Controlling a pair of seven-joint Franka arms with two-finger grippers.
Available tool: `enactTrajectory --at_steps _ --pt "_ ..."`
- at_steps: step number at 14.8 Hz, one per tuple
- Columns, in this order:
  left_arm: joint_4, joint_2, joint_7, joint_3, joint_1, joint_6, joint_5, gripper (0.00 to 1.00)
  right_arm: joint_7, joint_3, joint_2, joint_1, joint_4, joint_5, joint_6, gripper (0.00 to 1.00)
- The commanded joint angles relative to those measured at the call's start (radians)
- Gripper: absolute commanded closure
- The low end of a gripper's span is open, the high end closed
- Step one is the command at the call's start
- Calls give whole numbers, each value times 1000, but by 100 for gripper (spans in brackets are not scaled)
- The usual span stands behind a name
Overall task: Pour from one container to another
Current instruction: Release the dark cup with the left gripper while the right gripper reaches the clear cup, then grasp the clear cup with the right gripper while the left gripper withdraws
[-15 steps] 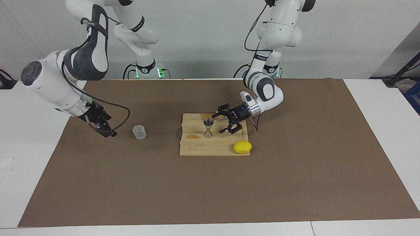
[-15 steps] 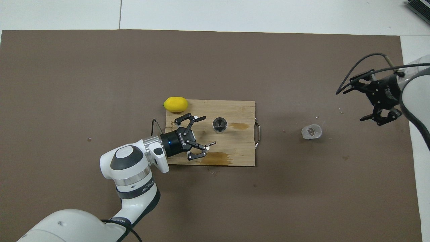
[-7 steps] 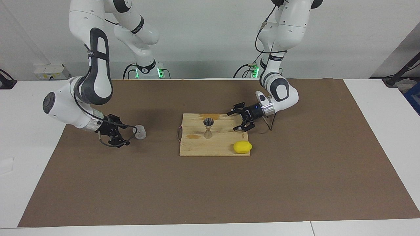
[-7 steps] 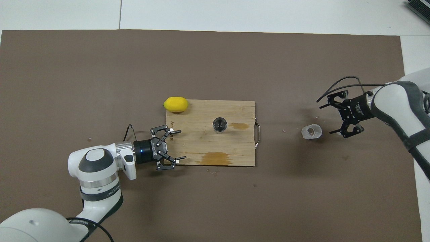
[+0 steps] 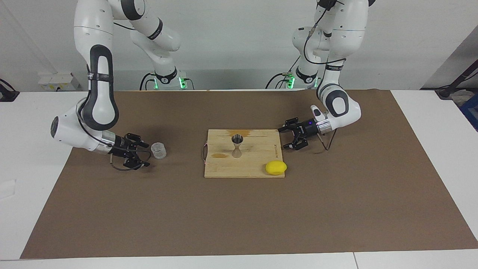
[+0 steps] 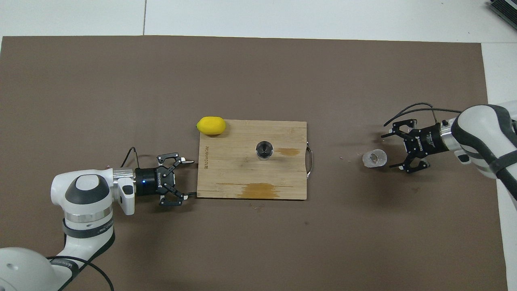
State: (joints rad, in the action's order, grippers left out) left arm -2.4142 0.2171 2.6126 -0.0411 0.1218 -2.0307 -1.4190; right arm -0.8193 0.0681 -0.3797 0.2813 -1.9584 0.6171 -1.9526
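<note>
Reaching low toward the right arm's end of the counter, the right hand [image 5: 145, 154] [image 6: 394, 150] has its fingers spread wide and holds nothing, just beside the one small clear ribbed cylindrical cup [image 5: 158, 150] [image 6: 374, 158], which stands upright on the brown mat [image 5: 239, 216] [image 6: 258, 72]. The left hand [image 5: 288, 139] [image 6: 183, 178], also wide open and empty, hangs low just off the single pale wooden cutting board [image 5: 254, 166] [image 6: 242, 178], at the left arm's end of it. One shiny steel hourglass-shaped jigger [image 5: 237, 146] [image 6: 264, 150] stands upright on that board, and one yellow lemon [image 5: 276, 167] [image 6: 211, 125] lies at the board's corner, farther from the robots than the jigger.
</note>
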Motion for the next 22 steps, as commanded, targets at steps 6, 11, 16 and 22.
enactTrajectory --at_steps 6,11,16,22 --pt "141 -8 -169 -2 -224 173 438 0 23 15 36 -5 -66 81 -14 7" --pt "237 -71 -512 -66 -235 270 638 0 14 16 41 -16 -76 119 -14 16" --pt "401 -134 -925 -72 -229 363 887 0 6 15 50 -14 -76 147 -3 52" --pt "529 -238 -1408 -71 -229 500 1112 0 -171 15 108 -77 -60 153 -31 92"
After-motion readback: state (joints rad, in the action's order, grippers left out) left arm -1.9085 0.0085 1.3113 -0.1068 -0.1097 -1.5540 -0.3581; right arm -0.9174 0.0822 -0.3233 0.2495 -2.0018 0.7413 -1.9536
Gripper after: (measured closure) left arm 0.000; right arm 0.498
